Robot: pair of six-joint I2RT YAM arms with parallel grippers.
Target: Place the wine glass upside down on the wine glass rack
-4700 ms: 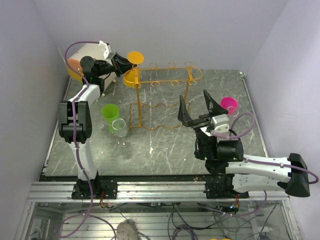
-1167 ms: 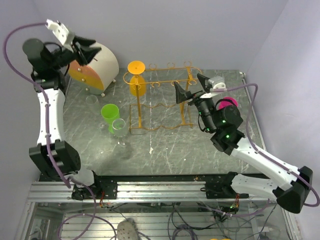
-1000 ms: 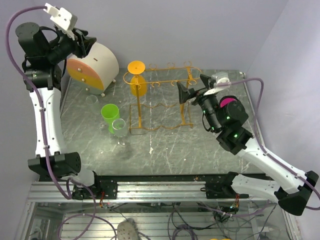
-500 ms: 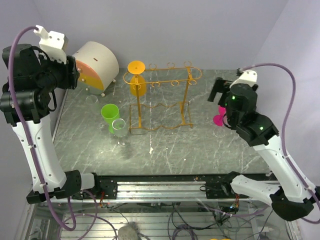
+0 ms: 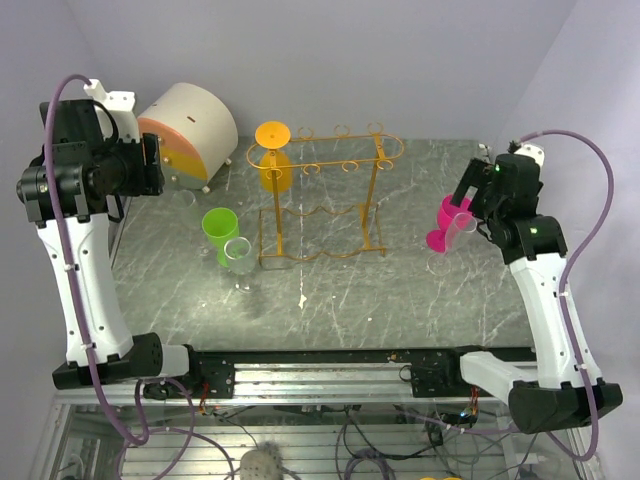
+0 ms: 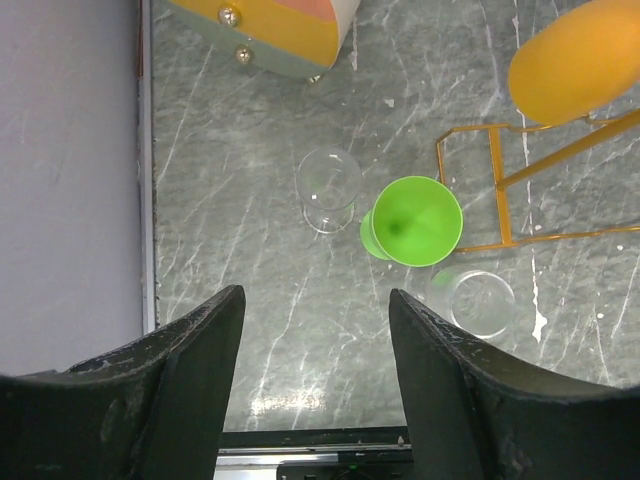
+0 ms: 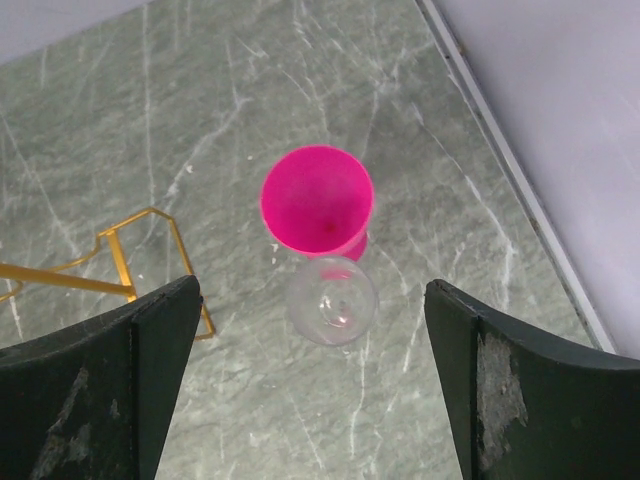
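The right gripper (image 7: 310, 288) hangs high over the right side of the table (image 7: 150, 120), its fingers spread wide with nothing between them. Directly below it the pink wine glass (image 7: 317, 200) stands upright, mouth up, with the right-hand clear glass (image 7: 330, 300) just beside it on the near side (their outlines overlap in the wrist view, so I cannot tell whether they touch). Both stand well to the right of the wine glass rack (image 5: 376, 200), which sits mid-table toward the back. The orange wine glass (image 5: 275, 172) hangs upside down at the rack's left end, its foot resting above the top rail and its bowl below; the other loops along the rail hold nothing. The left gripper (image 6: 315, 297) is also raised, over the left side of the table, fingers wide apart and empty. Under it the green wine glass (image 6: 412, 220) stands upright with its mouth up, the left-hand clear glass (image 6: 328, 188) close on its left and the near clear glass (image 6: 478, 300) close on its near right, by the rack's front left leg. In the far left corner rests a white drum-shaped box (image 5: 195, 110) with an orange face.
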